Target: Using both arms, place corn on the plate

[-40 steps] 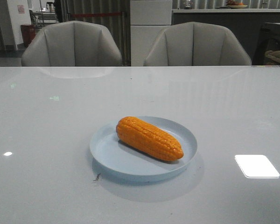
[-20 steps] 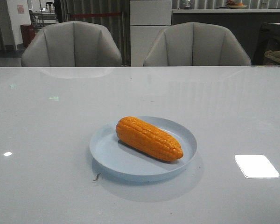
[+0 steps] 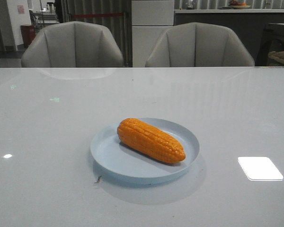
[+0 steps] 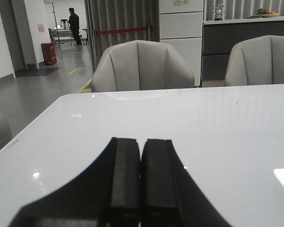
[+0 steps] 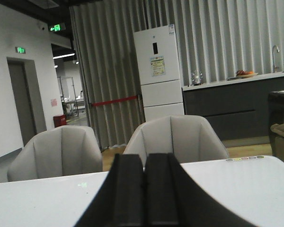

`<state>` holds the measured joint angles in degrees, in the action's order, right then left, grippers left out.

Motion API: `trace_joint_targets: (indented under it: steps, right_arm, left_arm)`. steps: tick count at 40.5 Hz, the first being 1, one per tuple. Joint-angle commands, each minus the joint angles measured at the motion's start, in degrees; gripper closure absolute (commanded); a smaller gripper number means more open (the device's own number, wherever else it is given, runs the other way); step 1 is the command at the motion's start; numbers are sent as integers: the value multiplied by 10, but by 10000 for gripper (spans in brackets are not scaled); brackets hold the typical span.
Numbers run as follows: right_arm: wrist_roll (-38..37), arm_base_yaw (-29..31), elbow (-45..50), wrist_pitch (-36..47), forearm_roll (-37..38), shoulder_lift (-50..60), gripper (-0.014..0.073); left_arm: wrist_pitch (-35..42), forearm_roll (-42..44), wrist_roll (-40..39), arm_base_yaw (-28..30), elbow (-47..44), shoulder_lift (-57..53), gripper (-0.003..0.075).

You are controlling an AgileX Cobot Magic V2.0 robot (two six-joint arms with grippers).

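Corn [image 3: 150, 140] lies on its side inside the plate [image 3: 109, 158], slanted, blunt end toward the far left rim, tapered tip toward the near right rim. Plate sits mid-table [image 3: 47, 123], alone. No arm visible in the front view. Left gripper [image 4: 141, 182]: fingers pressed together, nothing between them, held above bare table. Right gripper [image 5: 144, 189]: fingers likewise pressed together, holding nothing, facing two grey chairs [image 5: 177, 137] past the table's far edge.
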<state>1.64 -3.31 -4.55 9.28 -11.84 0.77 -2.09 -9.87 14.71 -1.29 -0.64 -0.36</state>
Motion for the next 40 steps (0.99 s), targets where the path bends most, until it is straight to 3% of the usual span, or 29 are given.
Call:
trace_joint_targets:
  steps: [1, 2, 5, 15, 28, 40]
  right_arm:
    - [2, 4, 44, 127, -1, 12, 536]
    - [2, 4, 54, 129, -1, 12, 536]
    - [5, 4, 44, 38, 4, 12, 536]
    - [5, 2, 50, -81, 4, 12, 536]
    - [5, 2, 50, -140, 4, 12, 536]
    - [5, 2, 50, -144, 4, 12, 536]
  left_arm:
    - [43, -1, 0, 0, -21, -12, 627]
    - [43, -1, 0, 0, -21, -12, 627]
    - [43, -1, 0, 0, -21, -12, 627]
    - [43, -1, 0, 0, -21, -12, 627]
    - [43, -1, 0, 0, -21, -12, 627]
    - [43, -1, 0, 0, -21, -12, 627]
